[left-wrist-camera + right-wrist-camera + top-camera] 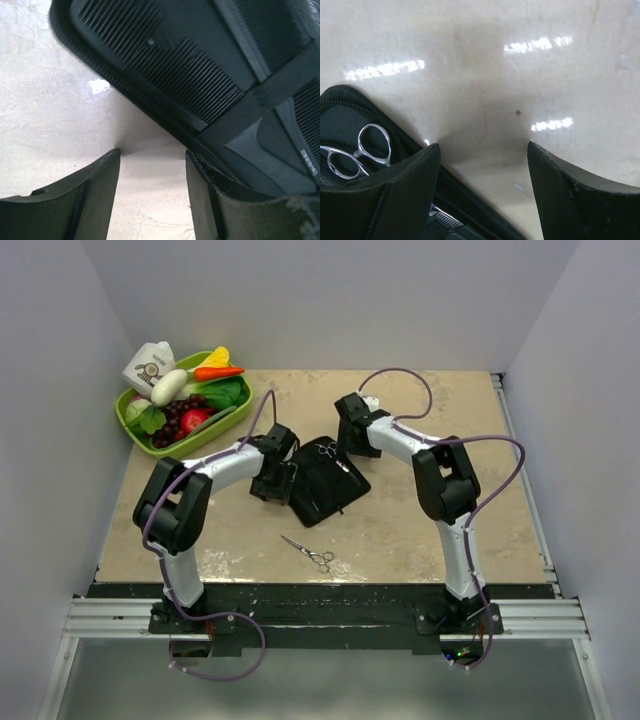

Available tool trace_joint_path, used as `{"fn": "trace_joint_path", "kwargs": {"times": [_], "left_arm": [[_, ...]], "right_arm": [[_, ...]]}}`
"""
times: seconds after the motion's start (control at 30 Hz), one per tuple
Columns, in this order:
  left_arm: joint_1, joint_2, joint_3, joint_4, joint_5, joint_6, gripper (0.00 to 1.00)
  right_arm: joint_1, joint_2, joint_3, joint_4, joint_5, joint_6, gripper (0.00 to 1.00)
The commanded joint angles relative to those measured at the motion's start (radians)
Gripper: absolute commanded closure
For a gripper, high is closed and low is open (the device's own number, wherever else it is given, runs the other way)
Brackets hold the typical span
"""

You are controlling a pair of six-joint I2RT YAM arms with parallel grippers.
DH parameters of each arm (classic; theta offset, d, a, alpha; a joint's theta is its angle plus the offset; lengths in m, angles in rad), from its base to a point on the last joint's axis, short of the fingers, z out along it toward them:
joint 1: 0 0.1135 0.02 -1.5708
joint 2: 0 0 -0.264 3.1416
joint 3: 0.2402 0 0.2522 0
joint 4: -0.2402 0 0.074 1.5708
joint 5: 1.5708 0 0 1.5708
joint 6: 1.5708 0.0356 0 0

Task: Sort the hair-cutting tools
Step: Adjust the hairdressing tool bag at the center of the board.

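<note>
Left gripper (152, 152) open, empty; comb (185, 75) strapped in case (280, 165) just ahead. Right gripper (484, 145) open too; scissors (365, 150) in case beside one finger. Risk: finger snags case rim, drags whole case; strap resists comb.

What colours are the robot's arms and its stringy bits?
The left arm and right arm are white tubes with chunky black joints. A thin purple cable loops along each. The left gripper and right gripper have flat black fingers.
</note>
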Motion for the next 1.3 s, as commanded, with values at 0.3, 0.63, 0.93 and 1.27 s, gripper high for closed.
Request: {"fn": "trace_joint_path", "kwargs": {"times": [0.3, 0.63, 0.93, 1.27], "left_arm": [[-0.068, 0.000, 0.026, 0.026, 0.097, -0.013, 0.40], [-0.093, -0.199, -0.019, -0.056, 0.057, -0.022, 0.40], [-0.019, -0.315, 0.096, -0.157, -0.016, 0.007, 0.38], [0.059, -0.293, 0.125, -0.134, 0.002, -0.002, 0.38]], "right_arm": [[0.083, 0.095, 0.033, -0.027, -0.174, -0.089, 0.24], [0.083, -0.080, 0.014, -0.062, 0.038, -0.123, 0.19], [0.093, -0.613, -0.275, 0.054, -0.047, -0.263, 0.20], [0.319, -0.863, -0.507, -0.068, -0.529, -0.511, 0.21]]}}
